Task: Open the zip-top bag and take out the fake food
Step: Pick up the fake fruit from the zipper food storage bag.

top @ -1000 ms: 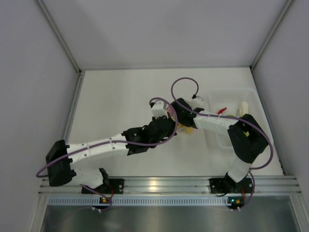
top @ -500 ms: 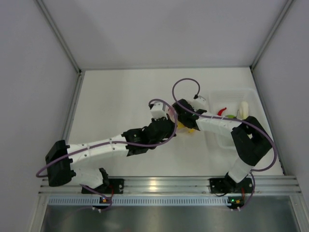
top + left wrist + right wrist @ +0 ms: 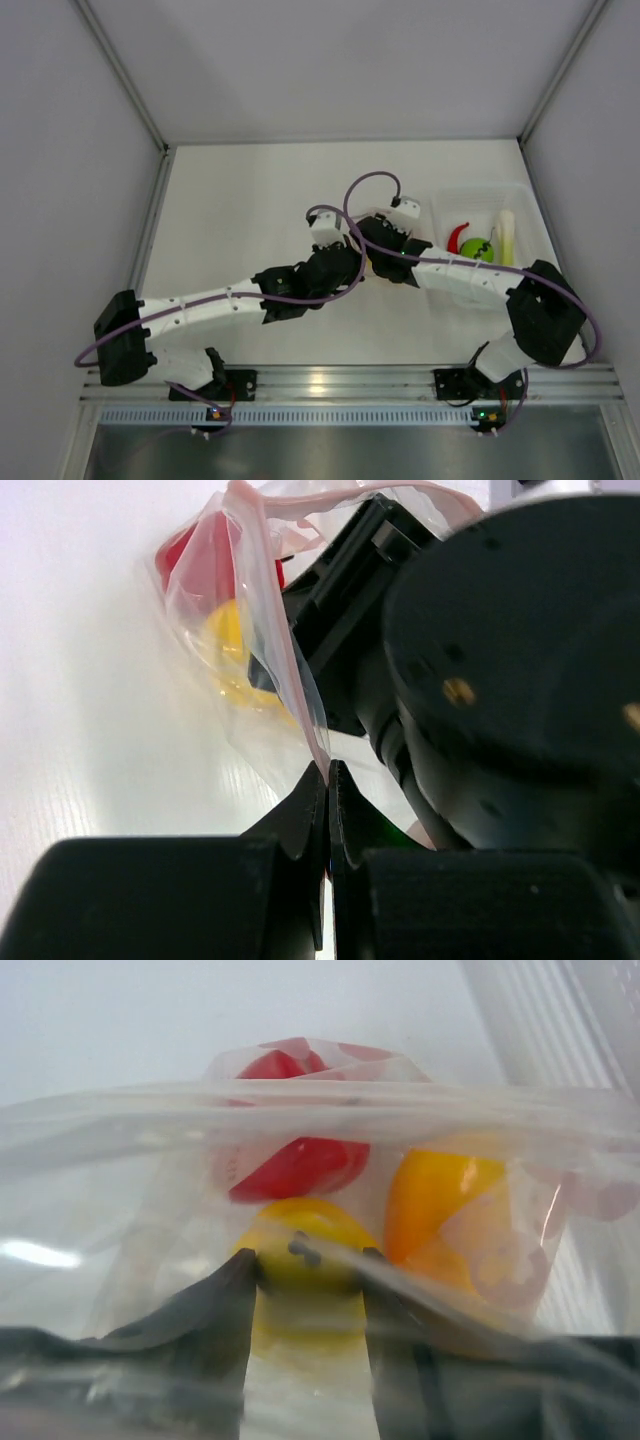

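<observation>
The zip-top bag (image 3: 235, 630) is clear and crinkly, with a pink strip along its mouth. My left gripper (image 3: 327, 775) is shut on that pink edge and holds it up. In the right wrist view my right gripper (image 3: 305, 1265) is inside the bag (image 3: 130, 1160). Its fingertips (image 3: 238, 1275) press both sides of a yellow piece of fake food (image 3: 305, 1230). A red piece (image 3: 295, 1165) and an orange piece (image 3: 440, 1205) lie just beyond it in the bag. From above, both grippers meet at the table's middle and hide the bag.
A translucent white tray (image 3: 520, 192) stands at the right. It holds a red chili (image 3: 457, 238), a green ball (image 3: 476, 247) and a pale leek stalk (image 3: 506, 235). The right arm's black wrist (image 3: 520, 660) crowds close beside the left gripper.
The right arm's elbow has swung out to the right, uncovering the tray's contents. Its wrist has lifted up and its jaws have narrowed. The left arm has stayed still.
</observation>
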`<state>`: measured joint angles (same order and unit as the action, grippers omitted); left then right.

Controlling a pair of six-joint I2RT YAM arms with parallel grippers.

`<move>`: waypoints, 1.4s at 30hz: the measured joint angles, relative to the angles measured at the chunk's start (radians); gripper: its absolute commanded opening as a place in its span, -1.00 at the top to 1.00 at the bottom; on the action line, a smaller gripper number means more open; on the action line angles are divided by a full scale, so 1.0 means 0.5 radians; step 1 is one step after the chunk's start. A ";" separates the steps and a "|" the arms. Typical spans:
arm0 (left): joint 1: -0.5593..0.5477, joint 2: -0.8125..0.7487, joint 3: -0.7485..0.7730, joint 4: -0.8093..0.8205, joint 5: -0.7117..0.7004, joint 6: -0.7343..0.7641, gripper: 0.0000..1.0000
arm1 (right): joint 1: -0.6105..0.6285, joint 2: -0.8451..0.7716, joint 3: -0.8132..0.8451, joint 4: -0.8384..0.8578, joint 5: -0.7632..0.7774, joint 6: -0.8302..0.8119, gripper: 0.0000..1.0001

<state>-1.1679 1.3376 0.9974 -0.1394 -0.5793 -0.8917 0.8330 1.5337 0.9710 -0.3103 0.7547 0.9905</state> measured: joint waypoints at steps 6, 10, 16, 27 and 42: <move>0.000 -0.001 0.000 0.000 -0.030 0.001 1.00 | 0.114 -0.197 -0.142 0.075 0.145 -0.132 0.93; -0.001 -0.001 0.000 0.000 -0.033 0.000 1.00 | 0.137 -0.343 -0.322 0.180 0.220 -0.223 0.93; -0.009 -0.002 0.000 0.002 -0.032 -0.008 1.00 | 0.140 -0.494 -0.521 0.489 0.218 -0.495 0.99; -0.009 -0.076 0.000 0.067 -0.034 0.074 1.00 | 0.158 -0.378 -0.340 0.501 0.073 -0.777 1.00; -0.022 -0.078 0.002 0.108 -0.069 0.160 1.00 | 0.251 -0.323 -0.071 0.132 0.083 -0.914 1.00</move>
<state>-1.1790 1.2987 0.9985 -0.0853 -0.6140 -0.8116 0.9585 1.3724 0.9356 -0.2443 0.7963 0.5335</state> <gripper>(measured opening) 0.023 0.422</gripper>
